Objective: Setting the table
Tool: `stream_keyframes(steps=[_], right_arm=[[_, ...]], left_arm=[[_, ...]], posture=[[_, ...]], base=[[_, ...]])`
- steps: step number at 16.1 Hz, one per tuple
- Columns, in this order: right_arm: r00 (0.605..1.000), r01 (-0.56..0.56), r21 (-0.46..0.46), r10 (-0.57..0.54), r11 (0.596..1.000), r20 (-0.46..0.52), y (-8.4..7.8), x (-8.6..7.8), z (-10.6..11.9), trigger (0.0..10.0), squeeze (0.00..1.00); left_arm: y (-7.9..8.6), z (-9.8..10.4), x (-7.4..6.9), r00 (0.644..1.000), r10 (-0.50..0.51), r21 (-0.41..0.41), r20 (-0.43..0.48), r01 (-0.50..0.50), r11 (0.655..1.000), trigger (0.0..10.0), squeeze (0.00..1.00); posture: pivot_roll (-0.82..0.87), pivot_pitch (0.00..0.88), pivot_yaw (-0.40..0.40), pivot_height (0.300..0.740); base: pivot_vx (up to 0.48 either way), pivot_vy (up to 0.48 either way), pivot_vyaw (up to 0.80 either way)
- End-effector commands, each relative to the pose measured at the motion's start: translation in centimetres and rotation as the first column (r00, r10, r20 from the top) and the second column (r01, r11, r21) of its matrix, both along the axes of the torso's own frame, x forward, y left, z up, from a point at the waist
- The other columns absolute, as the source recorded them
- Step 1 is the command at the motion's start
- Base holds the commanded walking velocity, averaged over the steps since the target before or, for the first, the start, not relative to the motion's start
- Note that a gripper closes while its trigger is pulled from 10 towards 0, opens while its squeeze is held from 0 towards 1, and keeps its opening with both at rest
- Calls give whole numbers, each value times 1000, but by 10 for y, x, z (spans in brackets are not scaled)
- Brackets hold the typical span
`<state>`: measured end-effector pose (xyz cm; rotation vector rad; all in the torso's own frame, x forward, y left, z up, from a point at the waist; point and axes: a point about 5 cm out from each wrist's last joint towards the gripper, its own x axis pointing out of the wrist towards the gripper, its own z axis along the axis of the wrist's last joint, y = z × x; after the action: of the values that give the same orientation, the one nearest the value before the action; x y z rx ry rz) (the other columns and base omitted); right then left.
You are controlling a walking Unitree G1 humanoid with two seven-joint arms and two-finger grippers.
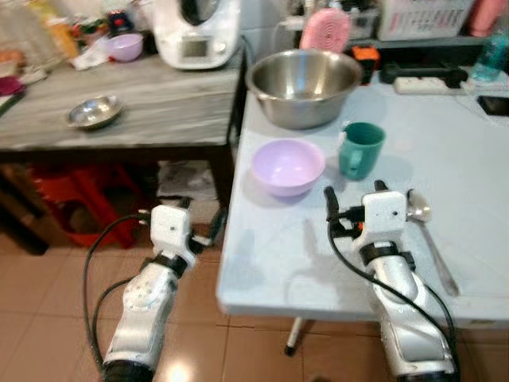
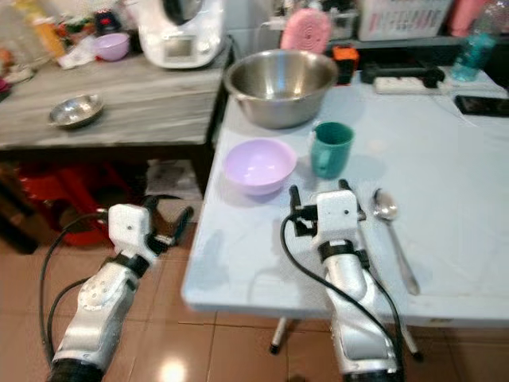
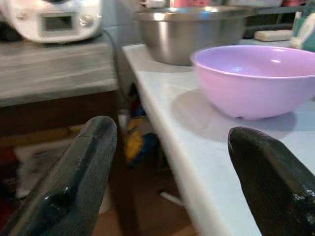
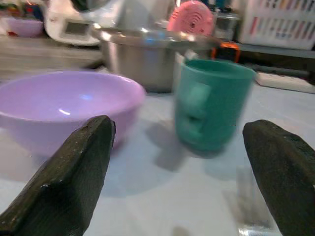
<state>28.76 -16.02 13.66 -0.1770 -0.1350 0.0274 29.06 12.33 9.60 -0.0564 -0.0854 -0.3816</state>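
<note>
Right pincer [image 4: 174, 172] over the pale surface [image 1: 477, 159], fingers apart, nothing held; green cup [image 4: 211, 103] just ahead between them, purple bowl [image 4: 64, 105] beside it to the left. Spoon [image 1: 425, 235] lies on the surface just right of that wrist. Left pincer [image 3: 167, 162] spread apart off the surface's left edge, over the floor, aimed along that edge. Big steel bowl [image 1: 304, 83] sits behind the cup and bowl.

Stuff you can't quite see here

The spoon [image 4: 253, 209] is a blurry smear cut off by the right wrist view's edge, and the clutter [image 1: 71, 32] at the back of the wooden counter [image 1: 159, 103] is too fuzzy to identify.
</note>
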Motion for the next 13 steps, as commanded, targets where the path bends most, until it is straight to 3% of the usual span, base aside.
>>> stream_keyframes(steps=[1, 6, 9, 13], right_arm=[[1000, -13, 10, 13, 1000, 11, 4, 0, 2, 10000, 0], [998, -66, -19, 66, 998, -15, 12, -1, -2, 10000, 0], [989, -143, -38, 141, 989, -36, 23, 0, -4, 10000, 0], [962, -263, -141, 249, 954, -108, 25, 19, 4, 10000, 0]], left_arm=[[9, -3, -3, 1000, 2, 30, -8, -2, 1000, 10000, 0], [16, -9, -9, 1000, -21, 105, -10, 22, 994, 10000, 0], [17, -12, -16, 992, -122, 156, -18, 123, 980, 10000, 0], [11, -12, -22, 967, -253, 174, -15, 252, 952, 10000, 0]], posture=[[-147, 80, 87, 740], [-138, 85, 77, 740], [-141, 88, 78, 740], [-152, 94, 73, 740]], base=[[0, 0, 0], [0, 0, 0], [0, 0, 0], [0, 0, 0]])
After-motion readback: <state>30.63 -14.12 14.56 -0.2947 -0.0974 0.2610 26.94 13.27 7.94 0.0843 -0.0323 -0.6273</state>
